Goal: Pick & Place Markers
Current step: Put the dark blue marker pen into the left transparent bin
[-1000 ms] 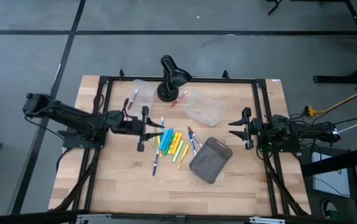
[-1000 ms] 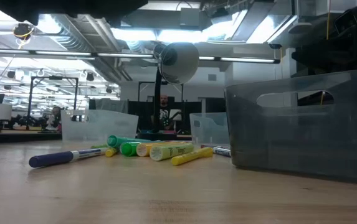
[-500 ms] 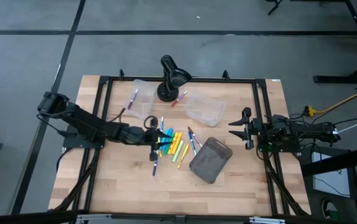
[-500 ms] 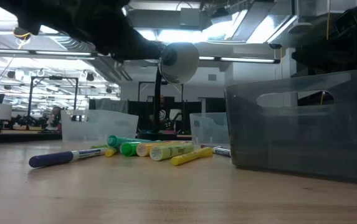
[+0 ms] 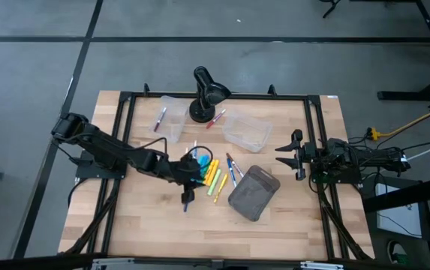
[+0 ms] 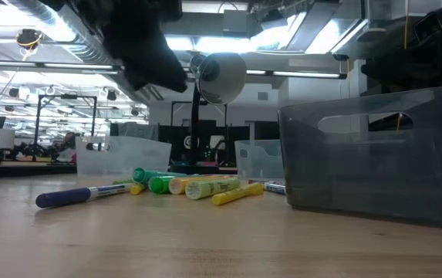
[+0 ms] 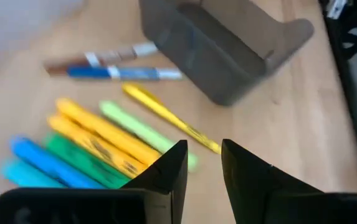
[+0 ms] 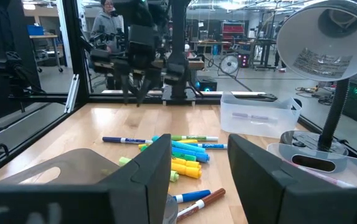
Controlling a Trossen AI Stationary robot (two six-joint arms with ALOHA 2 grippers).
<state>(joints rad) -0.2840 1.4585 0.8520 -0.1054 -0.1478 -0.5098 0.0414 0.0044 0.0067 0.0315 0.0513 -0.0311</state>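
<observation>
The markers (image 5: pixel 208 174) lie in a loose pile on the wooden table's middle: yellow, green, orange and blue sticks (image 7: pixel 109 134), lying flat. A blue pen (image 5: pixel 187 196) lies just near of the pile. My left gripper (image 5: pixel 193 169) hangs over the pile's left side, pointing down, its fingers (image 7: pixel 203 155) a little apart with nothing between them. My right gripper (image 5: pixel 278 156) waits open and empty at the table's right (image 8: pixel 198 162). The pile also shows in the low view (image 6: pixel 190 185) and the right wrist view (image 8: pixel 184 152).
A grey translucent bin (image 5: pixel 254 193) lies right of the pile. Two clear bins (image 5: pixel 171 116) (image 5: pixel 246 131) stand at the back; the left one holds a marker (image 5: pixel 160 116). A black desk lamp (image 5: pixel 207 94) stands between them, with a red marker (image 5: pixel 216 118) beside it.
My left gripper has gone toward the table's right and near edges, coming over the marker pile, and has tipped to point down at it. The markers have not moved.
</observation>
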